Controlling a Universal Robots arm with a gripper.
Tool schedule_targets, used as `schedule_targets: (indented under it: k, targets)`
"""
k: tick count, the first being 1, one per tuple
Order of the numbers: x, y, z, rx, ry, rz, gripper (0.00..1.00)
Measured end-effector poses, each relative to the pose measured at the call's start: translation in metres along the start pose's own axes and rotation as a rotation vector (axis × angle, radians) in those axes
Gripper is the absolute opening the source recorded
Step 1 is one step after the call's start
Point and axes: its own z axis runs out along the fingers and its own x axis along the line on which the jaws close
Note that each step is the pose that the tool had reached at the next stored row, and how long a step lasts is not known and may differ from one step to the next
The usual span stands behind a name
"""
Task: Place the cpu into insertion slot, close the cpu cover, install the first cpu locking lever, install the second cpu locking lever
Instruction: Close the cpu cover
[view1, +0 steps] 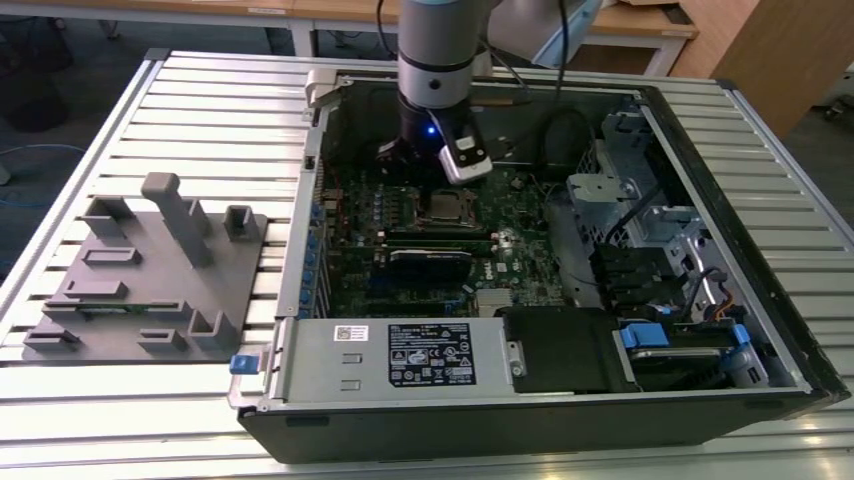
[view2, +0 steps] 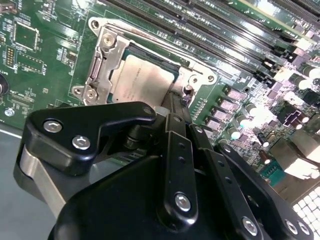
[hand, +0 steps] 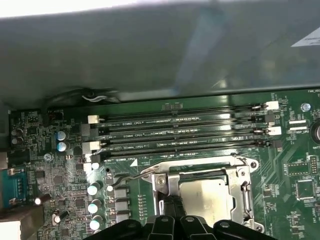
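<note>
Beneath end effector (view2: 176, 102), cpu (view2: 142, 82) flat in insertion slot (view2: 100, 65)

My gripper (view2: 174, 102) is showing smooth, matt black links with bright polished screw heads. The cpu (view2: 142, 82) is presenting a silvery-grey metal top, smooth and dull rather than mirror-like. The cpu cover (view2: 102, 60) around it is gleaming as bare silver metal, glossier than the chip. The motherboard (view2: 50, 65) is looking green and lacquered, faintly shiny. The memory slots (hand: 180, 135) are reading as black plastic. In the exterior view, the table (view1: 200, 90) is showing ribbed pale metal slats. The fixture (view1: 147, 270) is looking like matt grey plastic. The power supply (view1: 307, 360) is showing silver sheet metal.
</note>
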Motion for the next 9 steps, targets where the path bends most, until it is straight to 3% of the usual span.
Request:
schedule_targets:
  k: [9]
  targets:
    - [0.0016,-0.0007,0.004,0.0015,-0.0009,0.0,0.1]
